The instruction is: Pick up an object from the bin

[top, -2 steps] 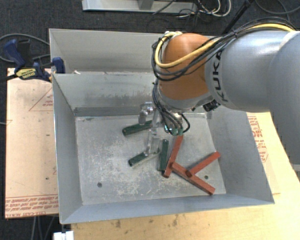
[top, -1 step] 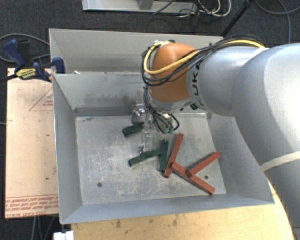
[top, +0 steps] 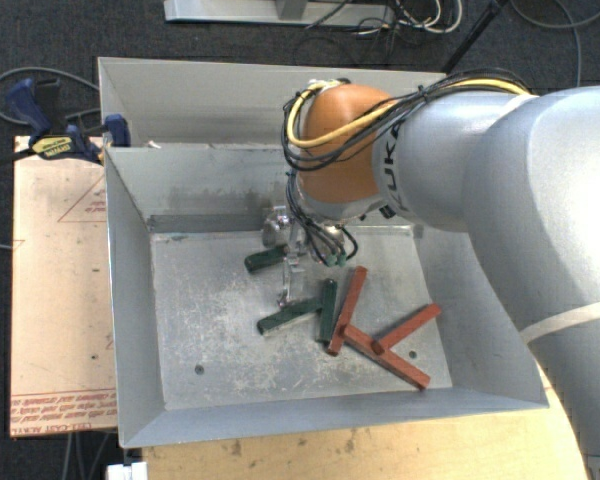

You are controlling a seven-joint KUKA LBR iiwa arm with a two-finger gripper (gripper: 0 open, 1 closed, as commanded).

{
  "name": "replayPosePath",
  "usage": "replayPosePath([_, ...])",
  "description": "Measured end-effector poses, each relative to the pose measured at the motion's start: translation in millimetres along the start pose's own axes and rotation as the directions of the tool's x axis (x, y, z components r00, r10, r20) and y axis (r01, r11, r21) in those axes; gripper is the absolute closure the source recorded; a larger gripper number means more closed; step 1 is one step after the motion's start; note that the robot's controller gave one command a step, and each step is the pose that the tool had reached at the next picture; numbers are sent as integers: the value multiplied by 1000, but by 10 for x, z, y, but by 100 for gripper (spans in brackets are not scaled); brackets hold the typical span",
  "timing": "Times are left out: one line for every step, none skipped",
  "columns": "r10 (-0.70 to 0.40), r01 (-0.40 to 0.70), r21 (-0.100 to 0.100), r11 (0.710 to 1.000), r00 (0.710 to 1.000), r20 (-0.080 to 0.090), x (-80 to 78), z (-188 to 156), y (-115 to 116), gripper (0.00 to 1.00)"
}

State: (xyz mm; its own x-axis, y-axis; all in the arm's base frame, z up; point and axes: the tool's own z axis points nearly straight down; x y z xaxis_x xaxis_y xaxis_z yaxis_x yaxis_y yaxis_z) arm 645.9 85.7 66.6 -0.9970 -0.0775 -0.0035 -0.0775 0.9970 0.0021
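Camera view: my gripper point(top: 286, 286) sits low over the middle of the bin point(top: 130, 298), among loose bars

I count three dark green bars and three red ones. The upper green bar point(top: 266, 260) lies just to the upper left of the gripper and the lower green bar point(top: 288, 317) just below it. The third green bar point(top: 327, 310) and the red bars point(top: 385, 358) lie crossed in a loose heap toward the lower right. I cannot tell whether the gripper is parted or closed, and I see nothing held. I judge these bars stiff, light and smooth, best pinched across the narrow width near mid-length so they neither swing nor slip
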Motion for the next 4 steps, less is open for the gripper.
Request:
replayPosePath([1, -1, 0, 1000, 1000, 0, -9, -8, 3, 0])
replayPosePath([3, -3, 0, 1000, 1000, 0, -17, -15, 6, 0])
replayPosePath([5, -5, 0, 1000, 1000, 0, -25, -21, 9, 0])
replayPosePath([6, -6, -1, 1000, 1000, 2, -34, -34, 11, 100])
